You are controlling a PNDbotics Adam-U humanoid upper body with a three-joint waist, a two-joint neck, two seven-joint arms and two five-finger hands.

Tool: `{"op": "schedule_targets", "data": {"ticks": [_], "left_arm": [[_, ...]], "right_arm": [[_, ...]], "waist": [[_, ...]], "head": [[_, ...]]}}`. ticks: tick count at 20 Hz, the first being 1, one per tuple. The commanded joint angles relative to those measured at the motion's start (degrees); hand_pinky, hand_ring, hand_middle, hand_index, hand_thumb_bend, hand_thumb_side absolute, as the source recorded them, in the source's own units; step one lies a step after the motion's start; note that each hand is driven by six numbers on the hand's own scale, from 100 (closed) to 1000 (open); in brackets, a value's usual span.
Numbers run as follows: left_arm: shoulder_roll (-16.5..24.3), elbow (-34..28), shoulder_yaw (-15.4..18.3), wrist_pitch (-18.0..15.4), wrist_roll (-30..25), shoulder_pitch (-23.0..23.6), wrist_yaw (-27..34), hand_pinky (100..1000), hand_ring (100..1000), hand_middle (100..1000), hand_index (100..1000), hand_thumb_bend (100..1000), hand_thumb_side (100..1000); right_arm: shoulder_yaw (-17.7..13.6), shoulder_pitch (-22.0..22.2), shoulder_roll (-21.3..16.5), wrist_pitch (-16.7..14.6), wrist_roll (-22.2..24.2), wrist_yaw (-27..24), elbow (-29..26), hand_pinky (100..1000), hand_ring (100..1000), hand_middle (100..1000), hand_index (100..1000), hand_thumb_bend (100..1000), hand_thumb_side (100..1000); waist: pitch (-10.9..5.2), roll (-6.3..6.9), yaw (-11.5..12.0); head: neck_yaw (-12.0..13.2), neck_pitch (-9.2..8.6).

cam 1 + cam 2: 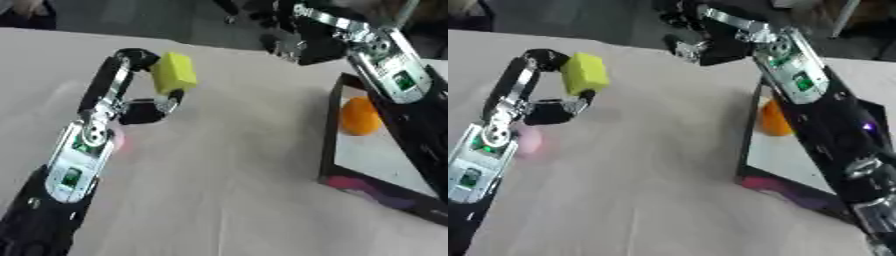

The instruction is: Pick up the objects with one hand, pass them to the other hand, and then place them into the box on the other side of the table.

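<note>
Left eye view: left hand (131, 82) raised over the pale desk (227, 165), arm coming in from the lower left corner; fingers (122, 62) arched over and thumb curled up from below, clamped on a yellow block (174, 73); block held clear of the desk surface, tilted, its long side roughly upright; pink ball on the desk just beside the left wrist. Right hand (293, 42) up at the far edge of the desk, arm entering from the right edge and slanting across the box (331, 145); hand dark and blurred against the dark background beyond the desk; cannot tell whether its fingers are apart or together; nothing visibly held in it. Hands well apart, yellow block between them but close to the left side only. Box sits on the right side of the desk, dark rim, white floor (376, 155), near corner showing a purple-pink patch; an orange round object (360, 116) lies inside against the far-left part of the floor, touching or just beside the rim, partly hidden by the right forearm in the right eye view. Desk between the left hand and box bare of other items as far as shown.
</note>
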Motion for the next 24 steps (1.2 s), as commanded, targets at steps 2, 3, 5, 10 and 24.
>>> {"op": "schedule_targets", "data": {"ticks": [2, 3, 5, 10, 24], "left_arm": [[-1.14, -0.56, -0.55, -0.82, 0.08, -0.71, 0.14, 816, 680, 566, 446, 118, 100], [-1.45, -0.58, -0.66, -0.97, 0.1, -0.75, 0.16, 816, 679, 566, 446, 118, 100], [-2.07, -0.63, -0.82, -1.2, 0.19, -0.8, 0.23, 816, 678, 564, 445, 118, 100], [-3.47, -0.91, -1.34, -1.81, 0.27, -1.11, 0.09, 816, 677, 560, 445, 117, 100], [-5.5, -0.29, -2.36, -3.77, 0.5, -0.98, -0.11, 817, 675, 553, 445, 124, 100]], "right_arm": [[0.45, -1.85, 0.08, -2.46, 1.27, 2.93, 0.72, 1000, 1000, 1000, 997, 100, 367], [0.61, -2.02, 0.42, -2.97, 1.55, 3.64, 1.16, 1000, 1000, 996, 997, 100, 349], [0.95, -2.42, 1.04, -4.18, 2.04, 4.7, 1.92, 1000, 1000, 995, 997, 100, 344], [1.94, -3.09, 2.16, -7.02, 2.73, 6.58, 3.01, 1000, 1000, 990, 993, 100, 317], [3.52, -4.35, 4.21, -12.93, 0.9, 13.17, 5.52, 1000, 1000, 948, 972, 100, 184]], "waist": [[-1.88, -0.29, 0.16], [-1.86, -0.27, 0.21], [-1.85, -0.25, 0.3], [-1.78, -0.33, 0.41], [-1.72, -0.37, 0.82]], "head": [[-0.27, 0.46], [-0.35, 0.5], [-0.49, 0.58], [-0.5, 0.57], [-1.09, 0.63]]}}
